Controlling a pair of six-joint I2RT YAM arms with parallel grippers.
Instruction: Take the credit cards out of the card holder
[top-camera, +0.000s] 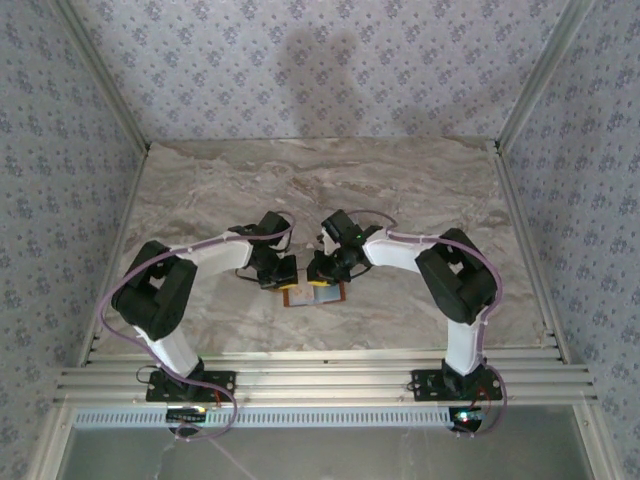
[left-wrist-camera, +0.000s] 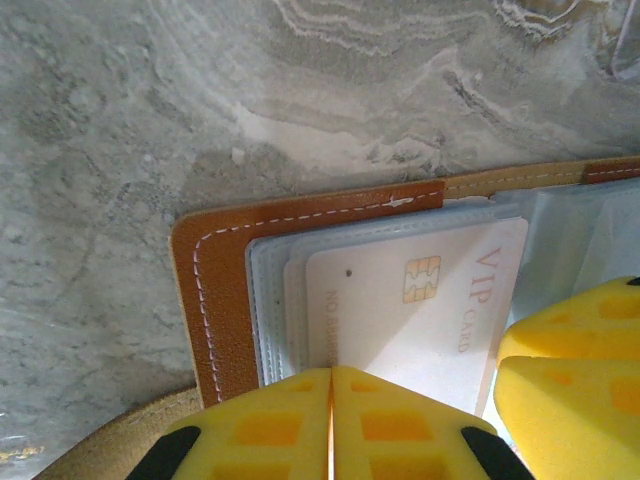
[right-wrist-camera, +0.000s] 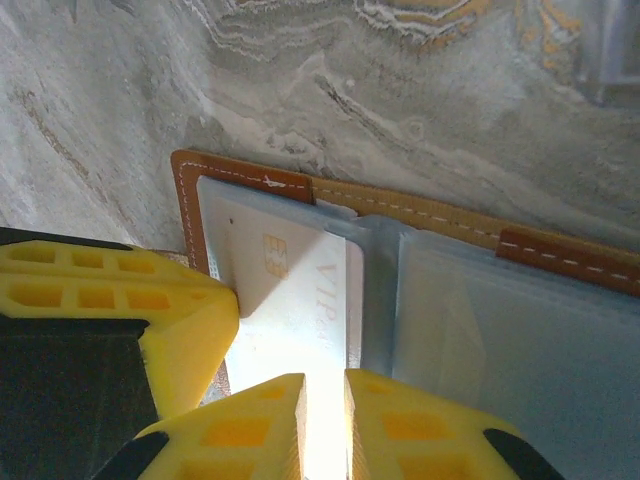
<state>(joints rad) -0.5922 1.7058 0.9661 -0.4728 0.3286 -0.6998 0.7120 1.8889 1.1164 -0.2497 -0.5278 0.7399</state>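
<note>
Leftmost, the left tool (left-wrist-camera: 331, 405) is slightly open, its yellow pads parted by a thin gap, their tips over the edge of the card holder (left-wrist-camera: 215, 300). That tan holder lies open and flat on the marble table (left-wrist-camera: 120, 110), between the two tools. A whitish credit card (left-wrist-camera: 400, 320) with a gold chip, lettered VIP, lies on the half nearer the left tool. On the right, the right tool (right-wrist-camera: 323, 425) has its pads nearly together, the card's edge running into the slim gap; whether they pinch it I cannot tell.
</note>
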